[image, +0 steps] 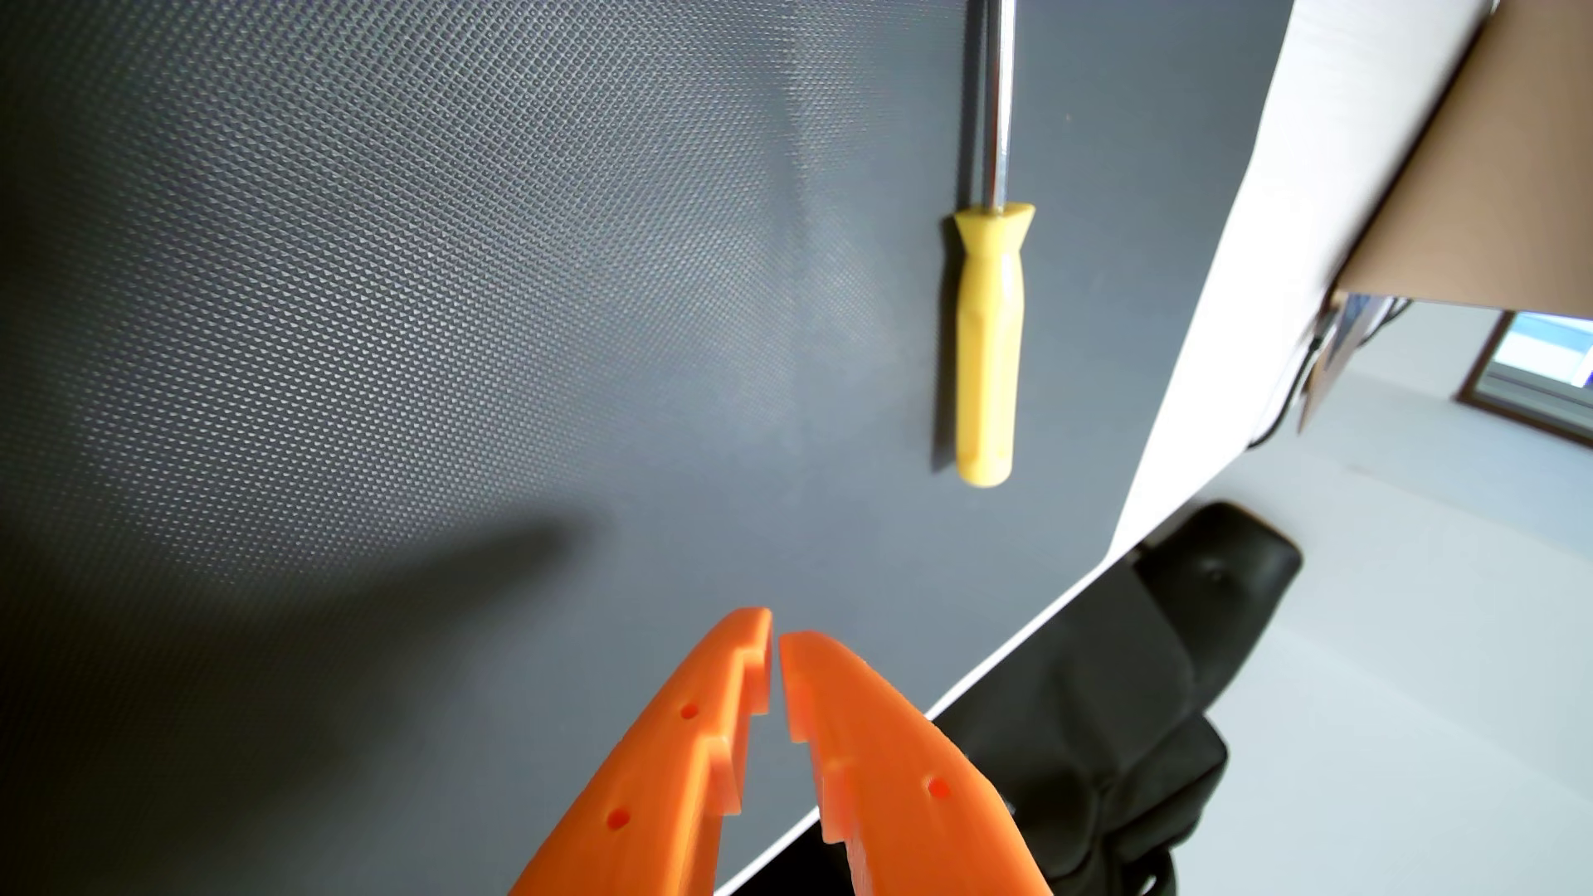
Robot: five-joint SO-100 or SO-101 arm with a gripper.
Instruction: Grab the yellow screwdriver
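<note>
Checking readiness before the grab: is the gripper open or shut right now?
Shut, nearly: the orange gripper has its fingertips almost touching, nothing between them. It sits apart from the yellow screwdriver, which lies flat on the dark mat.

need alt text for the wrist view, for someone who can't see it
A yellow screwdriver lies on a dark textured mat, its metal shaft pointing to the top edge. The orange gripper enters from the bottom, fingertips nearly together, holding nothing, below and left of the handle.

A yellow screwdriver [987, 345] with a shiny silver rod is seen on a dark grey, dotted mat [431, 301]. The end effector [776, 642] is orange.
</note>
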